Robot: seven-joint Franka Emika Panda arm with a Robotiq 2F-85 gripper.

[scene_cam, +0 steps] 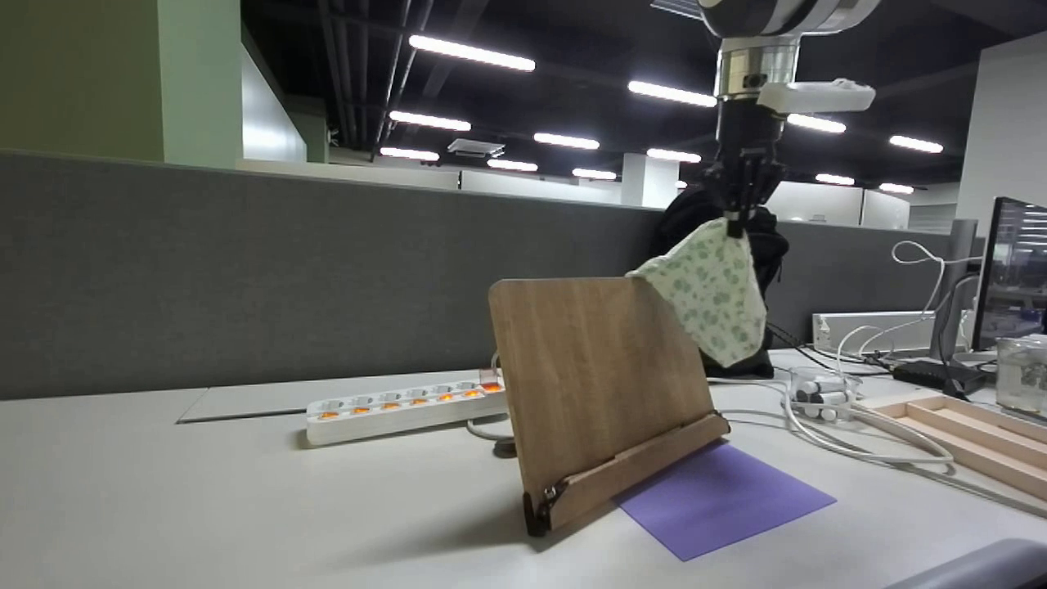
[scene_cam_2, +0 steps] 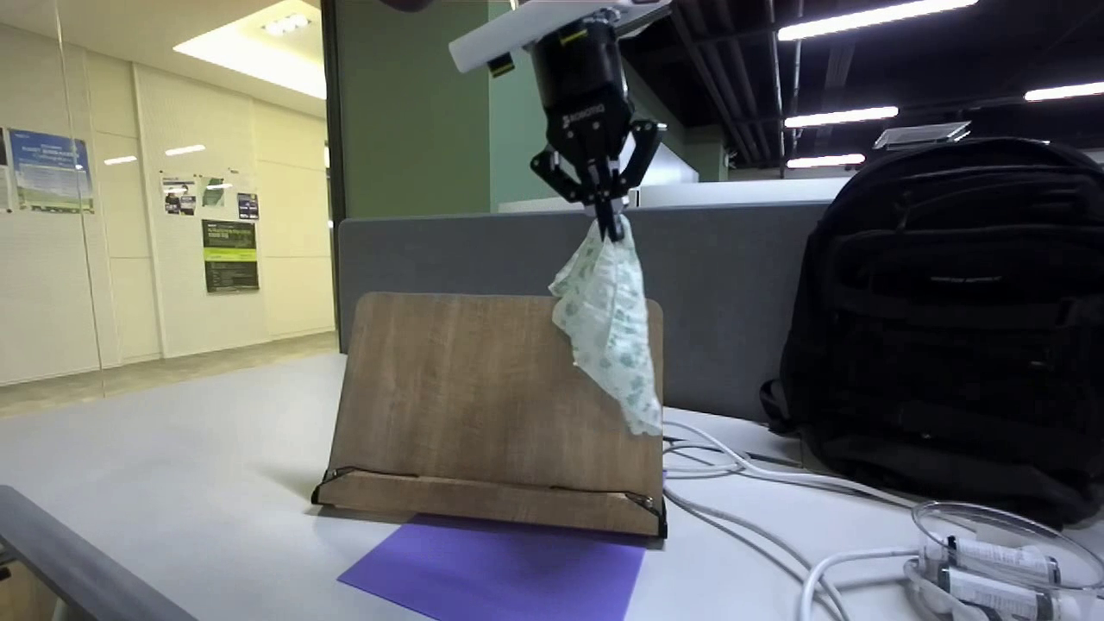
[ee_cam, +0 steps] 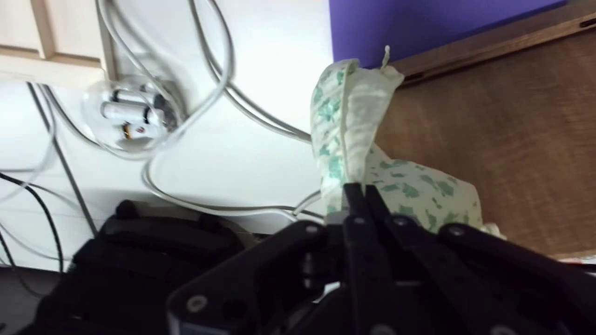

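Observation:
My gripper point(scene_cam: 735, 227) is shut on a pale cloth with a green leafy print point(scene_cam: 710, 296), pinching it near its upper end. The cloth hangs down in loose folds in both exterior views, beside the top right part of a tilted wooden stand point(scene_cam: 601, 376). Whether it touches the board, I cannot tell. From the wrist view the fingertips point(ee_cam: 354, 190) lie close together with the cloth point(ee_cam: 414, 190) spreading out beyond and beneath them. A purple sheet point(scene_cam_2: 500, 573) lies on the table, partly under the stand's front ledge.
Behind the stand is a white power strip point(scene_cam: 401, 413). A black backpack point(scene_cam_2: 949, 328) leans at the grey partition point(scene_cam: 245, 278). White cables point(ee_cam: 223, 83), a clear container of small cylinders point(scene_cam_2: 1005, 569) and a shallow wooden tray point(scene_cam: 981, 446) are off to one side, near a monitor point(scene_cam: 1018, 270).

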